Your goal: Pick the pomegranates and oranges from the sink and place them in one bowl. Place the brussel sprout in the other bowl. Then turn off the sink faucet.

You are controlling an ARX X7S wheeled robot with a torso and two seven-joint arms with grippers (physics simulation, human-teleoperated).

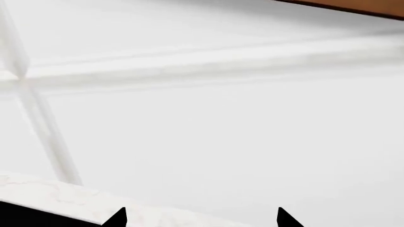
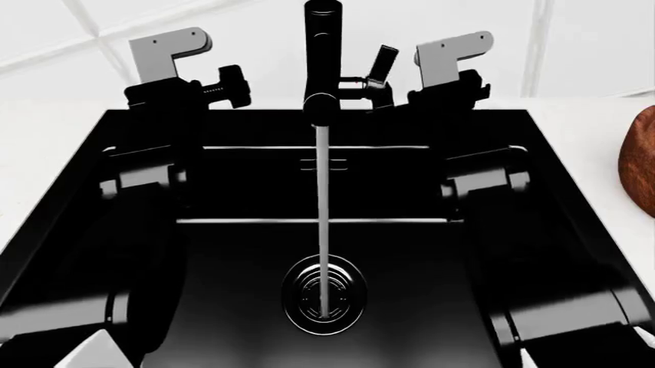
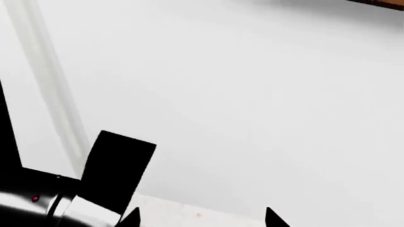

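The sink [image 2: 409,307] fills most of my head view: a black basin set in the white desk [image 2: 573,115]. No pomegranates, oranges or brussel sprout are visible in the part of it I can see; my own arms cover both side walls, so fruit may lie hidden there.

At the far right edge a reddish-brown wooden bowl [image 2: 640,165] stands on the desk, only partly in frame. I cannot tell which bowl it is, nor what it holds. The second bowl is out of view.

The sink faucet [image 2: 320,57] stands upright at the far rim, lever handle [image 2: 381,65] projecting to its right. Water [image 2: 322,215] falls to the drain [image 2: 324,295], so I judge the shut-off outstanding; the sorting cannot be verified either way.

My left end effector [image 1: 202,218] and right end effector [image 3: 200,217] are both raised at the far rim, flanking the faucet and facing the white wall. In each wrist view the two tips stand well apart with nothing between them: spread wide, empty, touching nothing.
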